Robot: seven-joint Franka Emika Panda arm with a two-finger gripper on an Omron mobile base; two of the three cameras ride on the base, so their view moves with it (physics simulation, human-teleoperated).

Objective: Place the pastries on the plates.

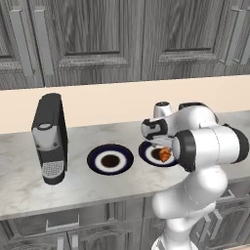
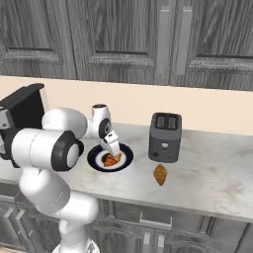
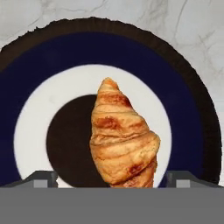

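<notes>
One golden croissant-like pastry (image 3: 122, 140) lies on the right plate (image 3: 179, 92), over its dark centre and white ring. My gripper (image 3: 114, 178) hovers just above it, open, with its fingertips (image 3: 43, 177) spread wide on either side and not touching it. From the base cameras the same pastry (image 1: 165, 155) (image 2: 111, 159) shows on that plate (image 1: 145, 152) (image 2: 127, 157) under my gripper (image 2: 112, 148). The other plate (image 1: 110, 159) sits bare to its left. A second pastry (image 2: 160, 174) rests on the counter in front of the toaster.
A black coffee machine (image 1: 50, 137) stands at the counter's left. A dark toaster (image 2: 165, 137) is to the right of the plates. The marble counter (image 2: 212, 173) runs along a beige wall under grey cabinets.
</notes>
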